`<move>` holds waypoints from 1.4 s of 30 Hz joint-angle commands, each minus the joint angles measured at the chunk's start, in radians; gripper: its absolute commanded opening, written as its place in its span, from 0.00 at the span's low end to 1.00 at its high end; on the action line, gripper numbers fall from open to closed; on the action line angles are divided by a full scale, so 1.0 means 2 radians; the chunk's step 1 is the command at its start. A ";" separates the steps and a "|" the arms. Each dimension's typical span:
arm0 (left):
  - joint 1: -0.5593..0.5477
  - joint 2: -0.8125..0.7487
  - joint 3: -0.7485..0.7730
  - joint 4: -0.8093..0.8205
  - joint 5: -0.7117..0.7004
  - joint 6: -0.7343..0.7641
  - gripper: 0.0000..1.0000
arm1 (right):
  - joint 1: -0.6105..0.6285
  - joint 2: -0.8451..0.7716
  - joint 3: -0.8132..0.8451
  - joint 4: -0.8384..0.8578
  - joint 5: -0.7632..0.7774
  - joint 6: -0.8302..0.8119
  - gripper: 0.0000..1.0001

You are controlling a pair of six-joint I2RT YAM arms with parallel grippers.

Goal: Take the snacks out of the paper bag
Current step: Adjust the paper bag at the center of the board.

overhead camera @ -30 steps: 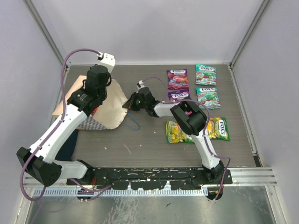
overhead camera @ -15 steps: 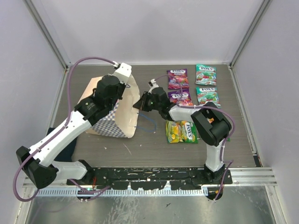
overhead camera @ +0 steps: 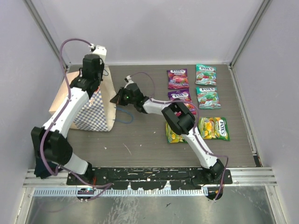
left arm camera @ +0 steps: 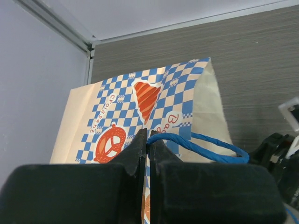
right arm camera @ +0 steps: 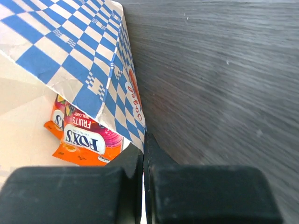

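Observation:
The paper bag [overhead camera: 88, 109] stands at the far left, cream with blue-white checks. My left gripper [overhead camera: 96, 86] is shut on its blue cord handle [left arm camera: 205, 150]; the left wrist view shows the jaws [left arm camera: 148, 140] closed on the cord. My right gripper [overhead camera: 115, 99] is shut on the bag's mouth edge [right arm camera: 144, 140]. Inside the bag [right arm camera: 70, 46] lies an orange-red snack packet [right arm camera: 83, 140]. On the table at the right lie purple packets [overhead camera: 177, 78] [overhead camera: 180, 95], teal packets [overhead camera: 205, 73] [overhead camera: 208, 97] and a yellow-green packet [overhead camera: 213, 128].
Another yellow-green packet [overhead camera: 172, 136] is partly hidden under the right arm [overhead camera: 180, 119]. A loose blue cord handle [overhead camera: 125, 116] lies on the table by the bag. Grey walls close in the table on the left, back and right.
The bag has been pulled left and back, toward the far left corner. My left arm swung back to the left with it, and my right gripper followed leftward, still on the bag's edge.

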 commanded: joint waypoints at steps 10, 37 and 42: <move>-0.250 -0.095 -0.075 0.084 0.011 -0.027 0.00 | -0.068 -0.204 -0.333 0.130 -0.012 0.021 0.01; -0.050 -0.023 -0.062 0.116 0.114 0.057 0.00 | -0.022 -0.160 -0.260 0.164 0.154 0.123 0.01; 0.000 0.011 -0.032 0.118 0.109 0.046 0.00 | -0.013 -0.122 -0.143 0.081 0.133 0.074 0.03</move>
